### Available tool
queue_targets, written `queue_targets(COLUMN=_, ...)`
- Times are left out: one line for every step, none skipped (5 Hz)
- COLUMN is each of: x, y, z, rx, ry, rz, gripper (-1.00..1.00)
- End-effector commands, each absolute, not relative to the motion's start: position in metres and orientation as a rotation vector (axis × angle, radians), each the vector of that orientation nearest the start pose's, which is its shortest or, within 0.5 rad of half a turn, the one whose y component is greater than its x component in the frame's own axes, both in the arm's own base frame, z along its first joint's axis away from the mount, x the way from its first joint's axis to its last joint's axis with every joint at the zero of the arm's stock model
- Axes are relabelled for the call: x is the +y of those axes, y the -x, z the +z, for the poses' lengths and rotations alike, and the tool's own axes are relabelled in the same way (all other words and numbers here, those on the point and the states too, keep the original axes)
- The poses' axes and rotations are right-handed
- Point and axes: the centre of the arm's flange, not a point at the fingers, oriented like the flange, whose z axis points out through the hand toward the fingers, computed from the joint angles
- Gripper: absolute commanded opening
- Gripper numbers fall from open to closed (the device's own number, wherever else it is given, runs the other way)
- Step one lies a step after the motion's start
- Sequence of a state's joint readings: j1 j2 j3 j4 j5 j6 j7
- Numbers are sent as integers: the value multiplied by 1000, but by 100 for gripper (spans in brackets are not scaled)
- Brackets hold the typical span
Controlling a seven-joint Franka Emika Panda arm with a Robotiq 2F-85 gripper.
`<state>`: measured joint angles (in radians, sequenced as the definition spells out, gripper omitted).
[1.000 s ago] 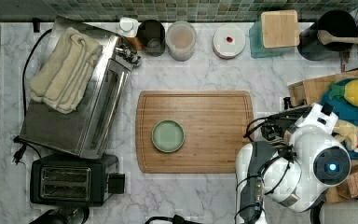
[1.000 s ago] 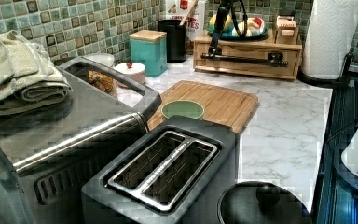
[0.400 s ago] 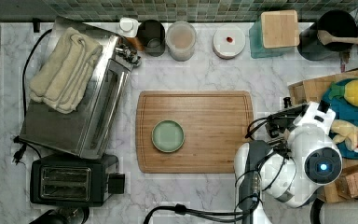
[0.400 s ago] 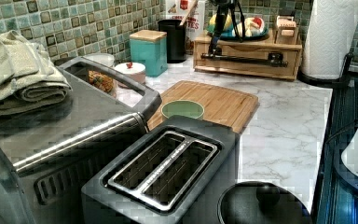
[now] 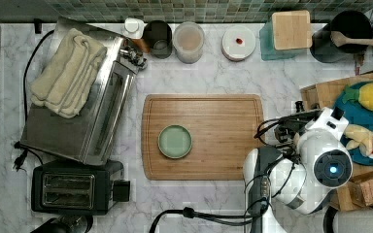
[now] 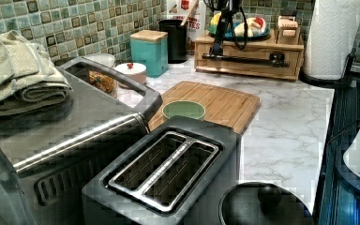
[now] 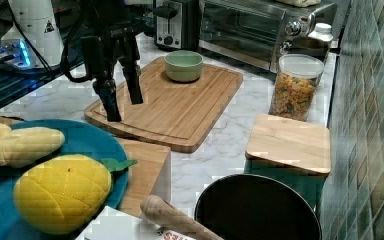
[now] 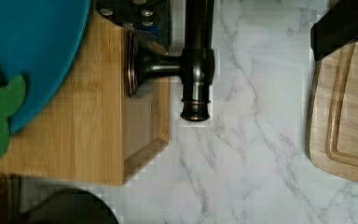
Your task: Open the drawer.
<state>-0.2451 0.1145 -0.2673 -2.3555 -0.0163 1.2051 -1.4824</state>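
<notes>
Care is called for at the handle (image 8: 196, 56), the dark bar on the front of the drawer (image 6: 248, 65), which is set in a wooden box at the tabletop's far end in the left view and appears to be shut. The tool (image 7: 122, 97) is spread wide and pointed downward, and in the wrist view the bar is seen between its two fingers, near the bar's end. A firm closure across the bar is advised before any pull. The pull is best kept straight and level, away from the box, so that the plate (image 7: 87, 137) of toy fruit on top is not shaken. The marble tabletop (image 5: 213, 73) in front is bare up to the cutting board (image 5: 204, 136), where a green bowl (image 5: 175, 141) is set, so room for the drawer's travel is judged limited.
</notes>
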Motion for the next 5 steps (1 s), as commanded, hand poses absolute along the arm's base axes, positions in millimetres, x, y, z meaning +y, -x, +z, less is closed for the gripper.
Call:
queue_targets(x=-314, y=-434, z=288, rx=-186, ry=3367, rz=-278, gripper=100)
queue_targets(x=-309, y=-424, z=262, rx=-155, ry=3343, rz=-262, gripper=100)
queue_targets(x=-314, y=-414, z=247, rx=-152, ry=3353, rz=-212, gripper=100)
queue_targets(x=-315, y=-405, z=236, rx=-160, ry=3362, rz=-140, gripper=100)
queue_targets(x=-304, y=-398, z=225, rx=-162, ry=3350, rz=-120, gripper=100)
